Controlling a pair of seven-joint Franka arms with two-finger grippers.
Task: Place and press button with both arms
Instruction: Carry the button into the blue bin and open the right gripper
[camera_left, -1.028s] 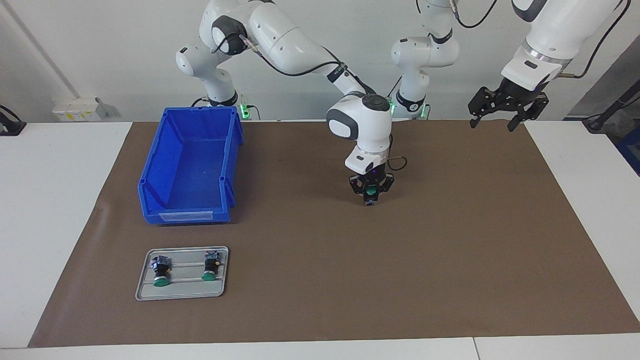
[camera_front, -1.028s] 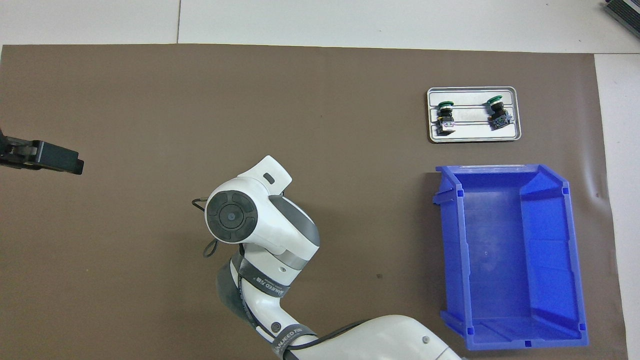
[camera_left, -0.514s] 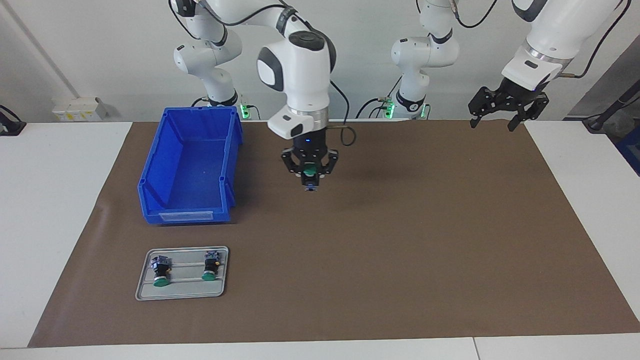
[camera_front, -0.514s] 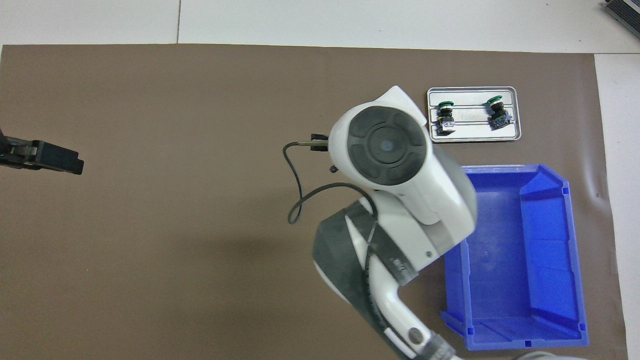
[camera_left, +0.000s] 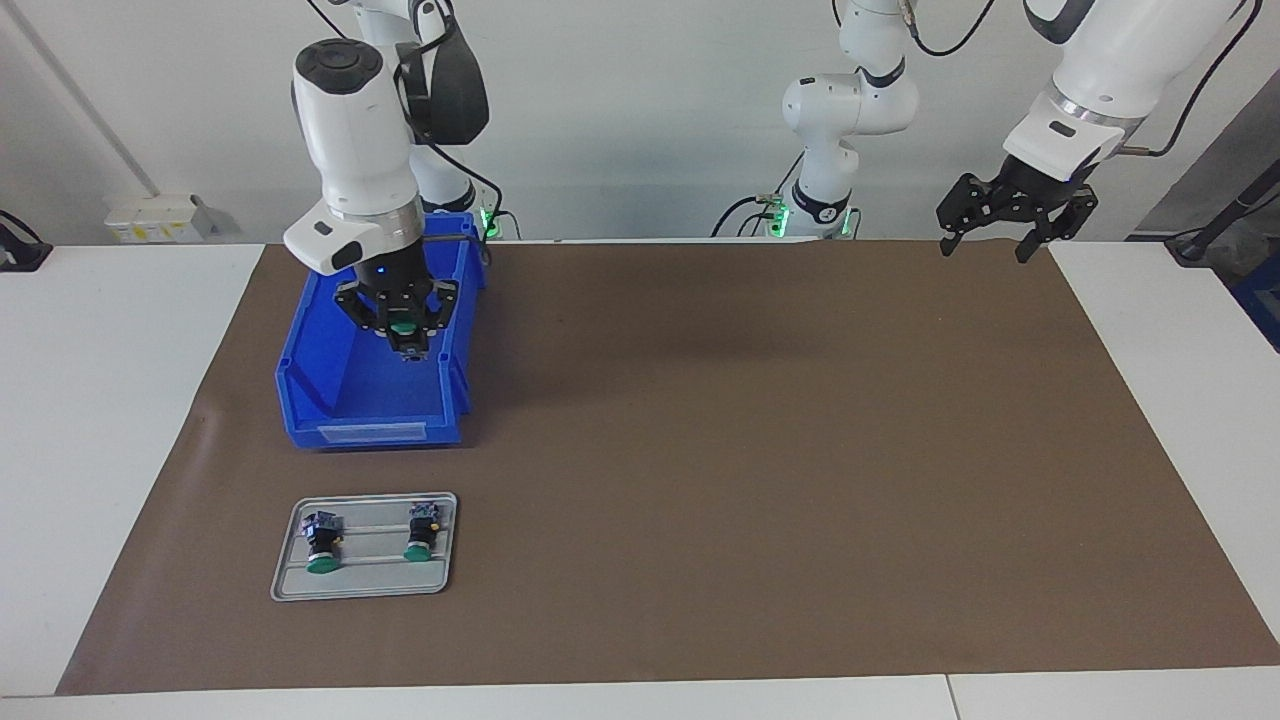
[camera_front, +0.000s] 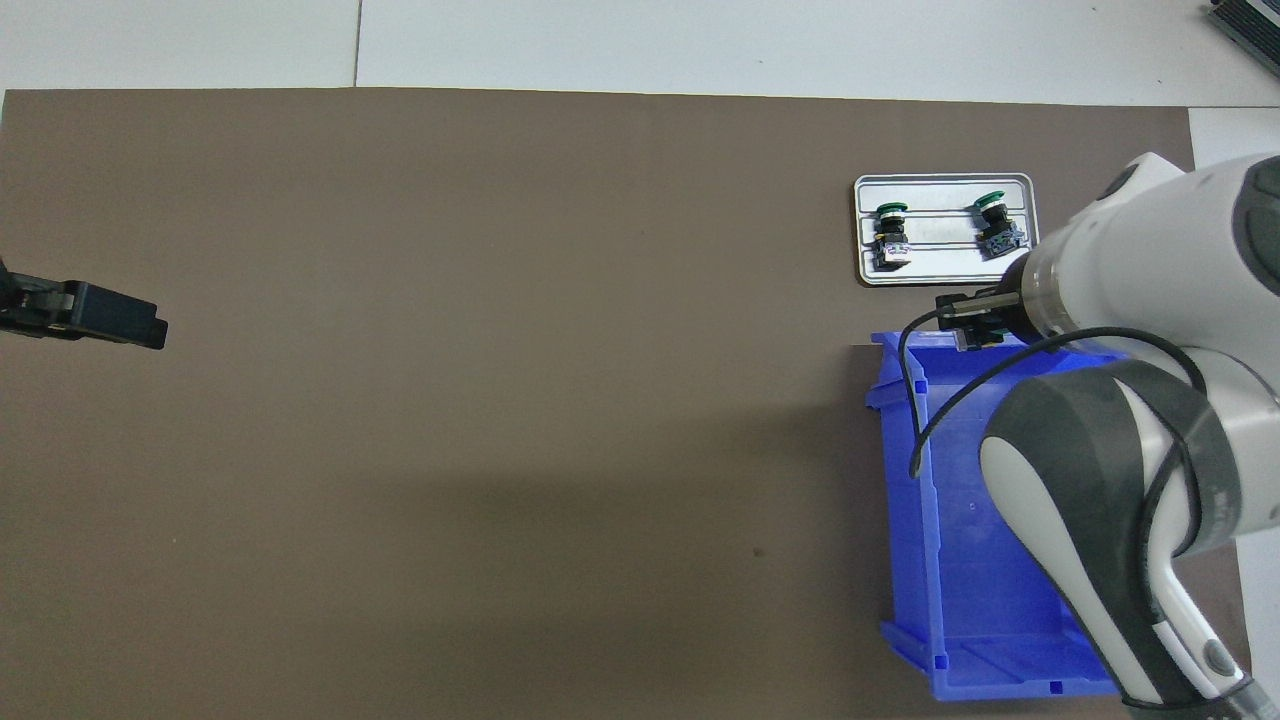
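Right end effector (camera_left: 405, 340) clamped on green push-button (camera_left: 402, 327) over blue bin (camera_left: 330, 385), left end effector (camera_left: 1010, 225) waiting with fingers apart (over brown mat's corner)

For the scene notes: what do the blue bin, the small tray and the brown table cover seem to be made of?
Blue bin: looks like moulded plastic, with a slight sheen, ribbed walls and a uniform colour.
Small tray: probably metal, pale grey, with a rolled rim and pressed ridges; painted plastic is possible.
Brown table cover: matte, thin paper or fabric, rippled at its edge beside the bin.
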